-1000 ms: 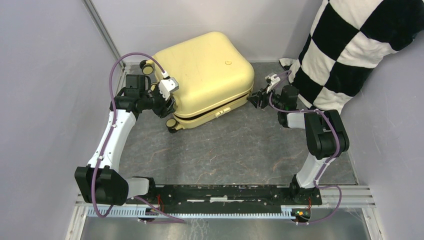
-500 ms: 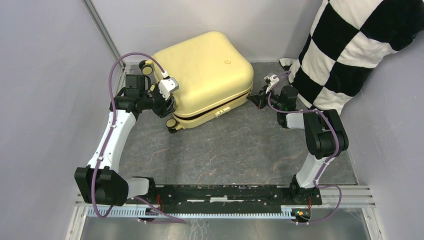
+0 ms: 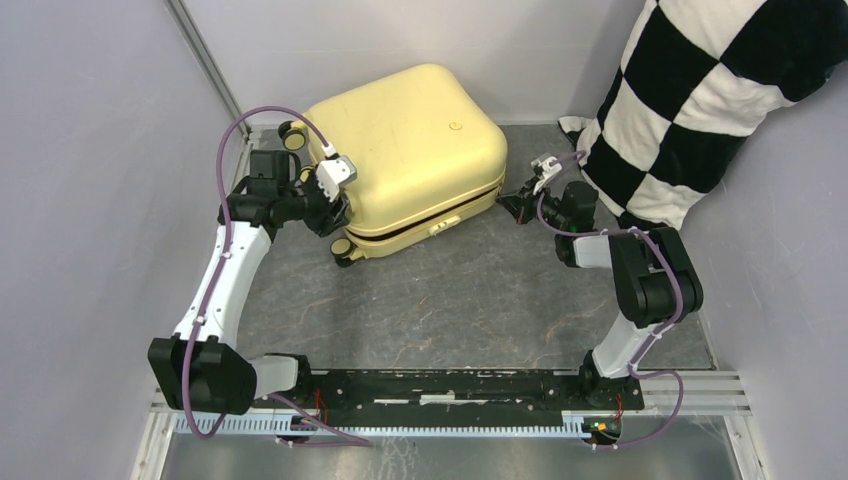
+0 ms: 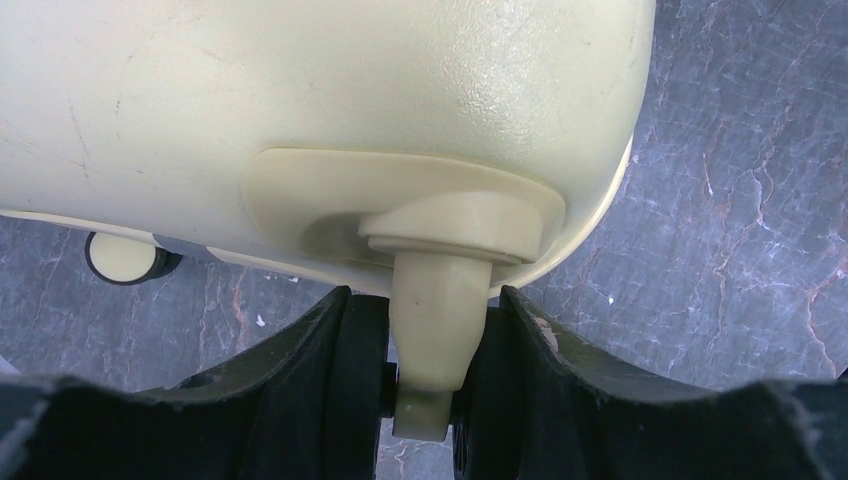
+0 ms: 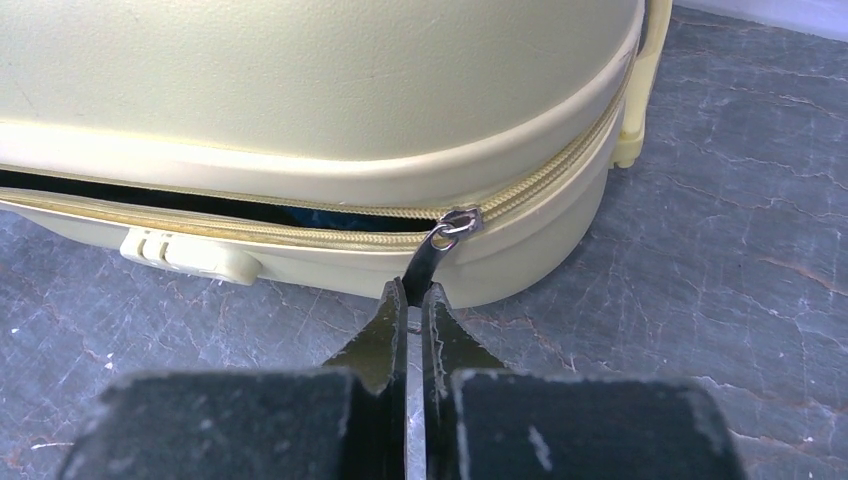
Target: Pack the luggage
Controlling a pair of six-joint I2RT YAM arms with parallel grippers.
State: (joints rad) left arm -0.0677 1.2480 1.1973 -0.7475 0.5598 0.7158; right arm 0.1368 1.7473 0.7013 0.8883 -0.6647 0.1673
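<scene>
The pale-yellow luggage (image 3: 410, 145) lies flat at the back of the table, its lid down with a dark gap along the front seam. My left gripper (image 3: 335, 215) is shut on a caster wheel (image 4: 435, 335) at its left front corner; the yellow stem sits between the black fingers (image 4: 340, 370). My right gripper (image 3: 512, 203) is shut on the metal zipper pull (image 5: 432, 255) at the right front corner. The zipper (image 5: 540, 180) is closed to the right of the slider and open to the left, above a yellow lock tab (image 5: 190, 255).
A black-and-white checkered pillow (image 3: 700, 100) leans in the back right corner, close behind my right arm. Grey walls enclose the left, back and right. Another caster (image 4: 120, 258) shows under the case. The marbled grey table (image 3: 440, 300) stretches in front.
My right gripper has shifted slightly right and toward the near side with the zipper pull. The left arm and the luggage hold still.
</scene>
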